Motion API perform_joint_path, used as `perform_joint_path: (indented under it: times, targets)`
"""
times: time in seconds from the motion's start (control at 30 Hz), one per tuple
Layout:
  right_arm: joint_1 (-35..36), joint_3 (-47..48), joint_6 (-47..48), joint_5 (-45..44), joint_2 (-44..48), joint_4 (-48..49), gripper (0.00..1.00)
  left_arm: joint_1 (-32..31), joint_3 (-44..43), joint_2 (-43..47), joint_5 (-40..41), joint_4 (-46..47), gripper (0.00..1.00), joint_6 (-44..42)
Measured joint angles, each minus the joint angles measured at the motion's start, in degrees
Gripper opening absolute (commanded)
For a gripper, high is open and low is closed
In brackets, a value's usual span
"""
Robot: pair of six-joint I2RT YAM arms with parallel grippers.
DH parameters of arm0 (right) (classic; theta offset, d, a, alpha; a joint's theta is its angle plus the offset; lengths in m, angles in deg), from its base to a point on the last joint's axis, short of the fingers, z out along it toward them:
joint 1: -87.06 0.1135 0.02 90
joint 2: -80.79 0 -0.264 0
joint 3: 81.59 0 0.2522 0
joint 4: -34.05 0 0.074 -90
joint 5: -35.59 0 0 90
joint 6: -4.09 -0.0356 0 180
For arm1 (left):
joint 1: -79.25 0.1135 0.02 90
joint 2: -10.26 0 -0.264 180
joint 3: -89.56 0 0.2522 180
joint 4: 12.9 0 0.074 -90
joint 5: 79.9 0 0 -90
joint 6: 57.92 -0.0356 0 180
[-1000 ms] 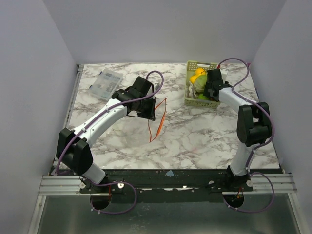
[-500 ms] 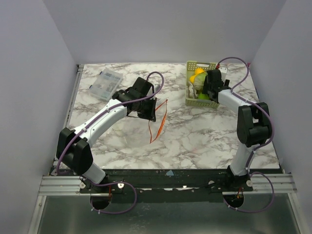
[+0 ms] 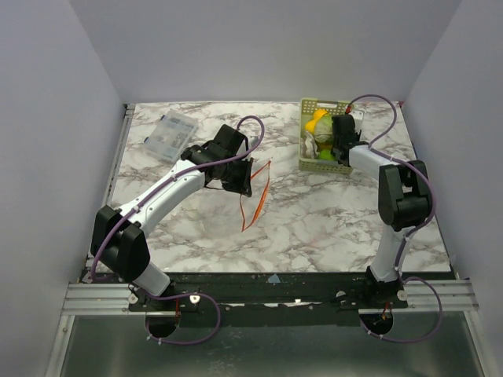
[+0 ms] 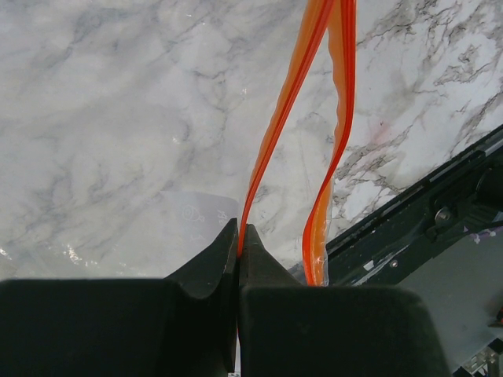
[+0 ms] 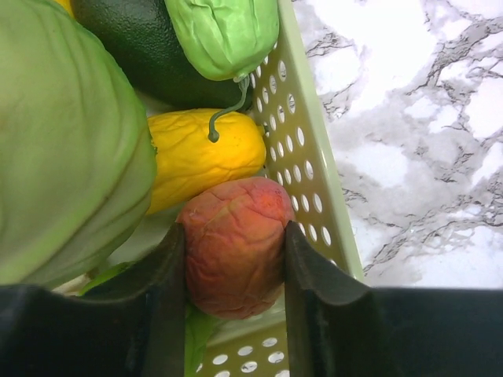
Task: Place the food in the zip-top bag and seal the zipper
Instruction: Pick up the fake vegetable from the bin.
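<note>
Orange-red zipper (image 4: 344,63) pinched in left tool (image 4: 238,232) above the table (image 4: 118,118); right tool (image 5: 233,236), angled into the basket (image 5: 302,169), clasps red-orange fruit (image 5: 232,251).

The left arm (image 3: 169,188) and the right arm (image 3: 387,255) are wearing the same livery, showing white tubular links between bulky black joints. Purple cables (image 3: 250,117) are looping along each (and curling below the bases (image 3: 161,294) too). The left end effector (image 4: 238,239) and the right end effector (image 5: 234,243) are showing matte black, wedge-shaped fingers.
</note>
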Motion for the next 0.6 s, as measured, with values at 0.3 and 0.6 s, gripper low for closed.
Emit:
perform_joint_path:
  times: [0.3, 0.6]
  targets:
    - [0.37, -2.82, 0.39, 1.31, 7.69, -0.57, 0.02, 0.00, 0.00, 0.00, 0.00, 0.02, 0.00, 0.00]
    - [0.61, -7.74, -2.67, 9.68, 20.92, -2.69, 0.00, 0.00, 0.00, -0.02, 0.02, 0.02, 0.00, 0.00]
